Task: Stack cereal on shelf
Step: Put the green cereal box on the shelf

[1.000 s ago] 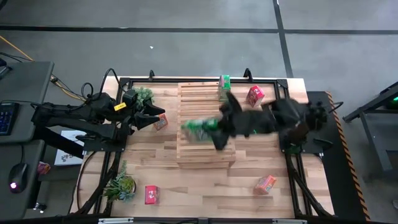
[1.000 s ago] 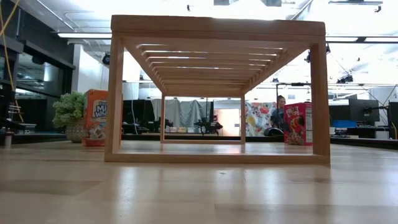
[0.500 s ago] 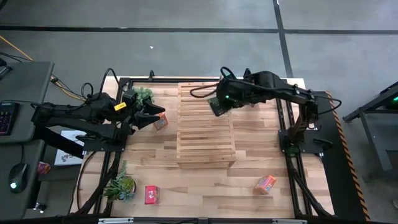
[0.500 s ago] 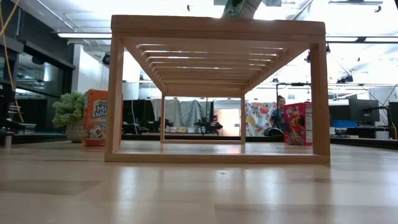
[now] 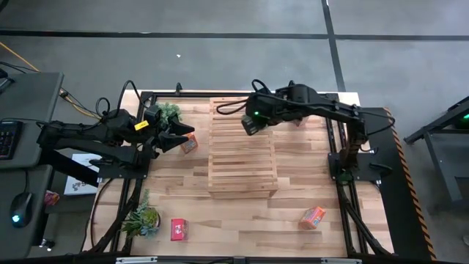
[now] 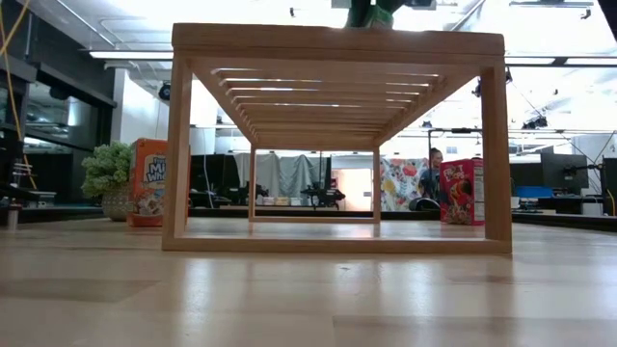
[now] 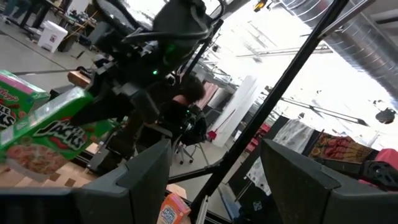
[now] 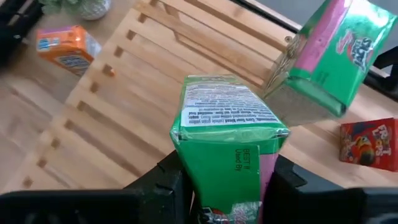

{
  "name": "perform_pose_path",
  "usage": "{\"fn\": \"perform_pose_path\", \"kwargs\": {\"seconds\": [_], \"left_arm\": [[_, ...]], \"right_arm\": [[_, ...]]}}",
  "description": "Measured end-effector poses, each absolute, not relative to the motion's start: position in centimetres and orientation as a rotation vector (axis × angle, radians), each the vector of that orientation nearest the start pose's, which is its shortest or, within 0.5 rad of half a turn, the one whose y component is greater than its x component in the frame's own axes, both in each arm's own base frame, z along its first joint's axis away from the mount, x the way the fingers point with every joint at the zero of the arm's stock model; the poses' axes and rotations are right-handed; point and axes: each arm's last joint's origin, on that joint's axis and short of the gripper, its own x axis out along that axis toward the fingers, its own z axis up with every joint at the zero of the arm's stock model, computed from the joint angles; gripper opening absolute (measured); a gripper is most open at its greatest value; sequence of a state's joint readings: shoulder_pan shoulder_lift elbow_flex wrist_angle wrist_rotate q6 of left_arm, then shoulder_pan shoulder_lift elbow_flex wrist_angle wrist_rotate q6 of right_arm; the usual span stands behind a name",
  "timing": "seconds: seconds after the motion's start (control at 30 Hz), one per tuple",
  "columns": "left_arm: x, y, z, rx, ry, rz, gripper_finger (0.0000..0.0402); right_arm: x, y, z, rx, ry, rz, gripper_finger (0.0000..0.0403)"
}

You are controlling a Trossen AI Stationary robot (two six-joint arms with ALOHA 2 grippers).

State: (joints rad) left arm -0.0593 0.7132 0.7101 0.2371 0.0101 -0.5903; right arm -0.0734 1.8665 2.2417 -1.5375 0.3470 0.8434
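The shelf (image 5: 242, 147) is a pale slatted wooden rack in the table's middle; it also shows in the low view (image 6: 337, 40). My right gripper (image 8: 227, 186) is shut on a green cereal box (image 8: 227, 134) above the rack's far part (image 5: 253, 123). A second green box (image 8: 326, 56) stands on the rack's far right corner. An orange box (image 5: 190, 144) stands on the table left of the rack. My left gripper (image 5: 182, 139) is open and empty beside that box, and it also shows in the left wrist view (image 7: 214, 186). My right gripper pinches the green box between its two fingers, one finger (image 8: 165, 183) on each side of the box's near end (image 8: 239, 186). The fingers come from above, slanting down toward the rack. The box is lifted clear of the slats, its printed end (image 8: 224, 112) facing the wrist.
A red box (image 8: 367, 144) stands on the table right of the rack's far end. Another red box (image 5: 178, 229) and an orange box (image 5: 313, 216) lie near the front edge. Potted plants stand at the far left (image 5: 168, 114) and the near left (image 5: 143, 218).
My right gripper has carried the green box from over the rack's middle toward the table's far edge, then a little toward the left, staying shut on it. The box has stayed clear of the rack. It now shows at the top of the low view.
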Motion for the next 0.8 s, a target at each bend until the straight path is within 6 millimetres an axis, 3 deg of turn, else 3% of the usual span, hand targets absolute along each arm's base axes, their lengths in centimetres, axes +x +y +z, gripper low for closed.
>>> {"fn": "perform_pose_path", "kwargs": {"seconds": [0.37, 0.8], "left_arm": [[15.9, -1.0, 35.8, -0.593, -0.204, -0.136, 0.0239], [15.9, -1.0, 35.7, -0.593, -0.202, -0.135, 0.0239]], "right_arm": [[35.2, -4.4, 40.0, 0.53, 0.94, -0.888, 0.0132], [35.9, -4.7, 40.1, 0.512, 0.853, -0.914, 0.0252]]}}
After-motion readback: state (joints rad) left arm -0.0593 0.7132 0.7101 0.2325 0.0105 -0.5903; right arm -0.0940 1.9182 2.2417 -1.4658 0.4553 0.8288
